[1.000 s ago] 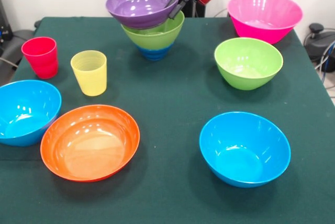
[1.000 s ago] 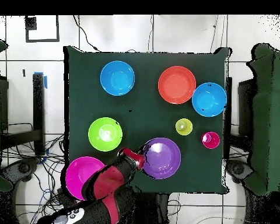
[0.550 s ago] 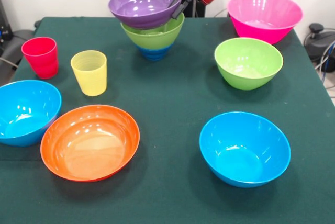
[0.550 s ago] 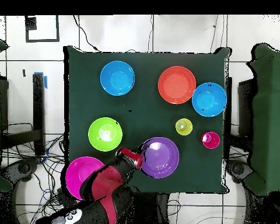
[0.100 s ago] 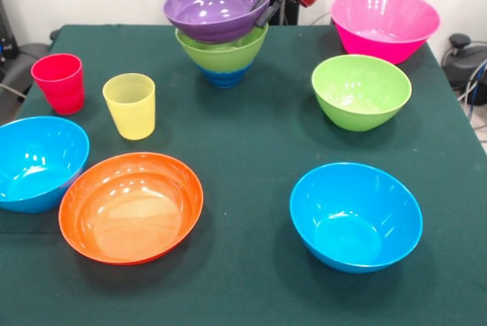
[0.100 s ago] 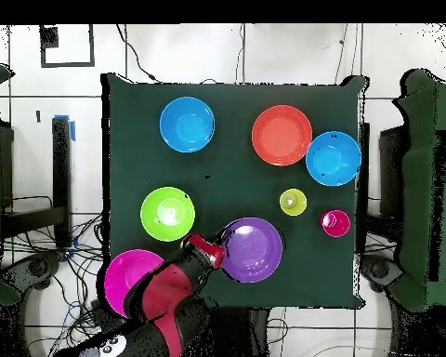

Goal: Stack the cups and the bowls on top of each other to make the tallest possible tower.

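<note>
My gripper (image 5: 268, 0) is shut on the right rim of the purple bowl (image 5: 217, 7), which sits slightly tilted just over a lime green bowl (image 5: 222, 50) nested in the small dark blue bowl (image 5: 223, 76) at the table's far side. From above, the purple bowl (image 6: 252, 249) hides both, with the gripper (image 6: 217, 257) at its left edge. I cannot tell whether the purple bowl touches the green one. The red cup (image 5: 59, 82) and the yellow cup (image 5: 130, 105) stand upright at the left.
Loose bowls are spread over the green table (image 5: 251, 143): light blue (image 5: 38, 162) and orange (image 5: 131, 206) at the near left, light blue (image 5: 355, 215) near right, lime green (image 5: 361, 90) and big pink (image 5: 384, 23) at the right.
The purple bowl and the gripper have shifted a little to the right in the front view, bringing the bowl more squarely over the lime green bowl. Nothing else moved.
</note>
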Controlling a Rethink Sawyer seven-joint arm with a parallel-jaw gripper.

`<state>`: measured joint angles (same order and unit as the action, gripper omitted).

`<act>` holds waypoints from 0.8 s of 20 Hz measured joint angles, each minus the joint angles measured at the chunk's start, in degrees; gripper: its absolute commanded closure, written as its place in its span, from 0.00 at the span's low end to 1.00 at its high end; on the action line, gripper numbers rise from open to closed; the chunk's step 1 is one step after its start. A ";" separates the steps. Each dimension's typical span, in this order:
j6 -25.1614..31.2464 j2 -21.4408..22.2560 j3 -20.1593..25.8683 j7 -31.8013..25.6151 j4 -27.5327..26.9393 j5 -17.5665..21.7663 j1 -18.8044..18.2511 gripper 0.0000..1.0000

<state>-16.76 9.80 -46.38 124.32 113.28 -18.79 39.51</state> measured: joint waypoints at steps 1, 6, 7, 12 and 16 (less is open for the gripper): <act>0.00 0.00 0.00 0.00 0.00 0.00 0.00 0.00; 0.01 0.41 0.49 0.00 0.00 0.00 -1.09 0.00; 0.01 0.54 0.62 0.00 0.00 0.00 -1.42 0.00; 0.00 0.98 1.03 0.00 0.00 0.00 -3.03 0.00; 0.00 1.34 1.21 0.00 0.01 0.00 -3.53 0.00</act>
<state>-16.76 11.14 -45.17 124.32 113.29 -18.79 35.98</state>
